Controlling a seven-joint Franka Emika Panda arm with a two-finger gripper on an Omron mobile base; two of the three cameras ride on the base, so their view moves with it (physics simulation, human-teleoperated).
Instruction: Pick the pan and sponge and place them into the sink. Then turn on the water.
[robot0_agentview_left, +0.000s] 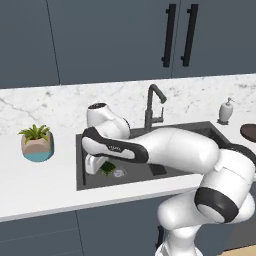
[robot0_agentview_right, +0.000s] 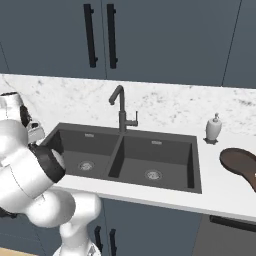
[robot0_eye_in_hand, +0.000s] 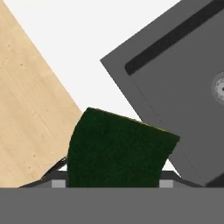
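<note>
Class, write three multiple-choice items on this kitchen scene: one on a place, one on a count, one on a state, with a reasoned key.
1. Where is the pan?
A. left basin
B. counter right of the sink
C. beside the plant

2. How many basins has the sink?
A. one
B. two
C. three

3. What is the state of the sponge?
A. gripped between the fingers
B. lying on the counter
C. lying beside the pan

Key: 1 B, it lies past the sink's right rim. 2 B, a divider splits it. 3 A, the hand view shows it between the fingers.
</note>
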